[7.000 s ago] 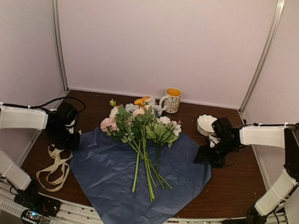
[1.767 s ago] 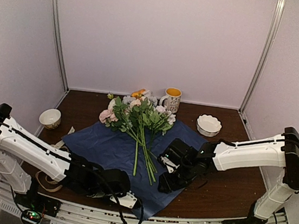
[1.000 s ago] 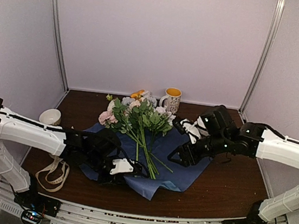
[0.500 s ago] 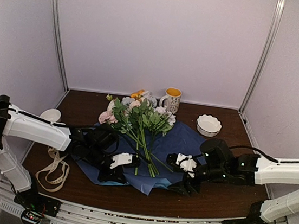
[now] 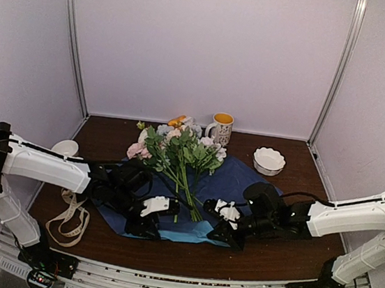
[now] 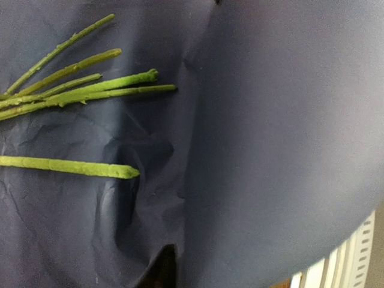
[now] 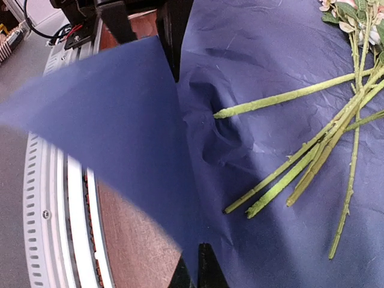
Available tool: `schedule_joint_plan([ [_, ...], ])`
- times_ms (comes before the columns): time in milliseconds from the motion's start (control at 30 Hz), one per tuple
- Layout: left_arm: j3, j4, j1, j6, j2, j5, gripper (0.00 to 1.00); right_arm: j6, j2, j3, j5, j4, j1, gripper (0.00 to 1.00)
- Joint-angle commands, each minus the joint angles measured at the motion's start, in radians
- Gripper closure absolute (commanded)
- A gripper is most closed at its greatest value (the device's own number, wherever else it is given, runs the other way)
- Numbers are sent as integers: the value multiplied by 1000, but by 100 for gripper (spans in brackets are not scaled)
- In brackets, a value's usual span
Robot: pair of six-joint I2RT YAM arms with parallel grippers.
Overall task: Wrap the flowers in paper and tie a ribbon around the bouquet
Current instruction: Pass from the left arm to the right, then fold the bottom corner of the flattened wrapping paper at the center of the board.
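At the near edge of the dark wooden table [image 5: 292,249], the right gripper [image 5: 216,224] lies low over the front of the large thin sheet of blue paper [image 5: 238,181]. In the right wrist view its dark fingertips [image 7: 203,267] are pressed together, and a fold of the paper [image 7: 252,60] runs down into them. A blurred flap rises on the left of that view, paler blue than the flat navy sheet. Seen from above, the paper's near edge is turned up in a lighter blue strip between the two grippers.

The left gripper [image 5: 154,218] sits just beside that fold, over the paper's left front part. Its wrist camera is filled by creased navy paper [image 6: 270,150] and the cut ends of the stems, and its jaws are partly open.

The long, narrow cream ribbon [image 5: 70,217] lies in loose loops on the table, left of the paper and under the left arm.

The bunch of white, pale pink, light blue and orange flowers [image 5: 178,149] lies on the paper, unwrapped. Its long green stems [image 7: 288,174] fan toward the grippers and its blooms point to the far side.

Farther back, a small white bowl [image 5: 65,147] stands to the left and a scalloped white bowl [image 5: 269,160] to the right. A patterned white mug with a yellow inside [image 5: 221,128] stands just behind the blooms.
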Motion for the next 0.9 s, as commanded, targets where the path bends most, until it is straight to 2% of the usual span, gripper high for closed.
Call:
schedule_joint_plan([
  [0,48,-75,6,-21,-96,2,47,36,30,74,-32,-72,-7,100],
  [67,48,-95,6,-8,-136,39,36,41,39,90,-43,-95,-7,100],
  [100,57,-111,6,3,-153,62,34,39,42,98,-42,-112,-7,100],
  [200,82,-124,9,19,-196,104,32,28,40,108,-29,-149,-7,100],
  [267,88,-72,25,-13,-209,95,32,25,32,109,-28,-157,-7,100],
  [333,91,-2,69,-76,-191,63,35,25,27,124,-25,-173,-7,100],
  [433,111,64,154,-174,-112,-24,50,14,21,154,-18,-216,-7,100],
  [533,148,77,213,-232,-9,-105,55,-1,19,168,-8,-245,-7,100],
  [700,210,7,215,-217,176,-199,59,-19,38,204,-25,-333,-6,100],
  [867,198,-4,215,-209,255,-239,59,-63,46,242,-142,-430,-1,100],
])
